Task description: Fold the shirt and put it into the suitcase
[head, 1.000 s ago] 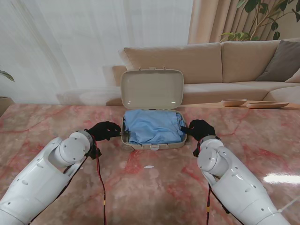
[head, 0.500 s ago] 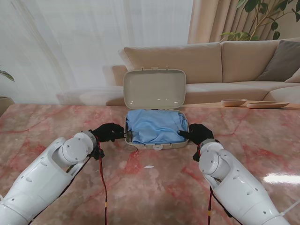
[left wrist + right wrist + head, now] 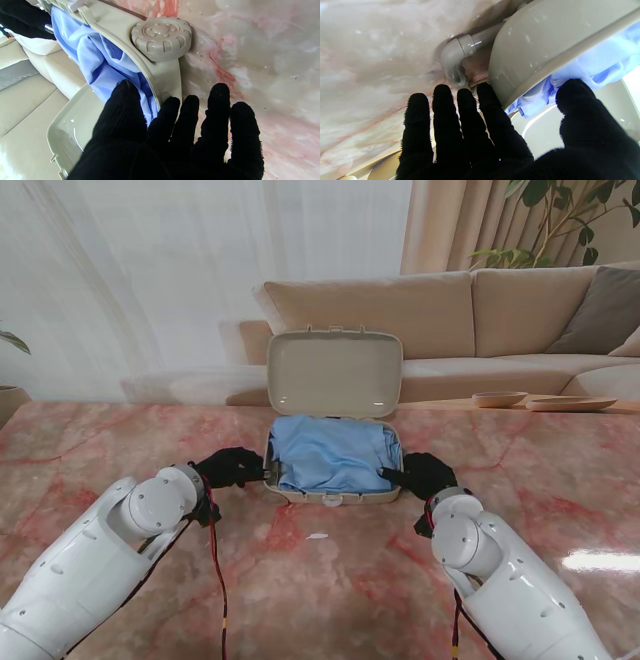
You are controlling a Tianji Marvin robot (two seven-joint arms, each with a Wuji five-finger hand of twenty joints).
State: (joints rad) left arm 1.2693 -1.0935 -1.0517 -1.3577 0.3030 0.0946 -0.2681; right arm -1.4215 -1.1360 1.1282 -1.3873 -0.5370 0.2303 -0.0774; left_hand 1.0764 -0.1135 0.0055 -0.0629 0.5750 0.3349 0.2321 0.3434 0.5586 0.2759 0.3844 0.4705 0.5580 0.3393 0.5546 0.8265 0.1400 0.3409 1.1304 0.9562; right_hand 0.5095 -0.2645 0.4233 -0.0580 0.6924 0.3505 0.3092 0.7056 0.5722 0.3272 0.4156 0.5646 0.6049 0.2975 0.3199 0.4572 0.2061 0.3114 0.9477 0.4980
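Stand view looks down on a small beige suitcase (image 3: 333, 492) sitting open on the pink marble tabletop (image 3: 320, 580), lid upright, with the blue shirt (image 3: 333, 452) bundled inside the tray. Both black-gloved hands flank it. On the left, the left hand (image 3: 232, 466) rests against the case's side, thumb on the cloth at the rim and fingers (image 3: 217, 100) spread along the outer wall beside a ribbed wheel (image 3: 161, 37); it clasps the edge loosely. Opposite, the right hand (image 3: 424, 474) does likewise, thumb (image 3: 572, 92) touching shirt fabric, fingers outside the shell. A sofa (image 3: 470, 320) stands behind.
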